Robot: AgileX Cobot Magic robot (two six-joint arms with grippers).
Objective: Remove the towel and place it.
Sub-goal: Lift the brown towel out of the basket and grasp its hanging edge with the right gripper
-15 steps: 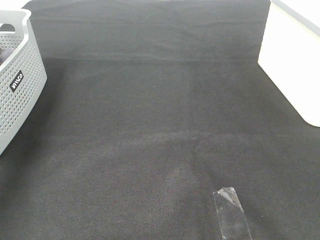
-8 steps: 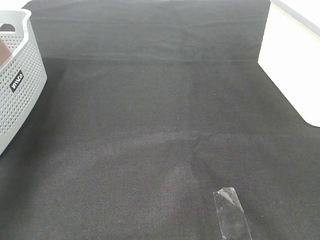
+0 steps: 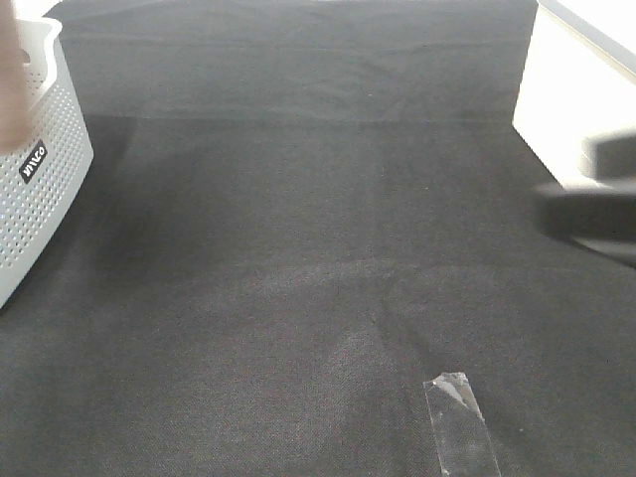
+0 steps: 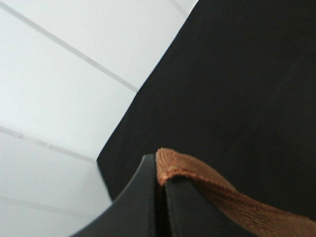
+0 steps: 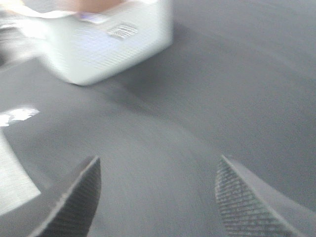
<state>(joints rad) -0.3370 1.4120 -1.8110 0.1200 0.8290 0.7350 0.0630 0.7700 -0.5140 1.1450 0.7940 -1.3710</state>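
The reddish-brown towel (image 4: 224, 196) is pinched by its hemmed edge between the shut fingers of my left gripper (image 4: 160, 174). In the high view it shows only as a blurred brown strip, the towel (image 3: 12, 84), hanging over the white basket (image 3: 40, 169) at the far left; the left gripper itself is out of that frame. My right gripper (image 5: 159, 165) stands open above the black cloth with nothing between its fingers, facing the basket (image 5: 103, 47), where a blur of the towel (image 5: 94, 4) shows at the top. The right arm (image 3: 596, 194) is a dark blur at the right edge.
Black cloth (image 3: 298, 248) covers the table. A white box (image 3: 571, 109) stands at the back right. A strip of clear tape (image 3: 459, 422) lies on the cloth near the front edge.
The brown towel has risen above the basket's rim at the far left. The right arm has come into the high view from the right edge.
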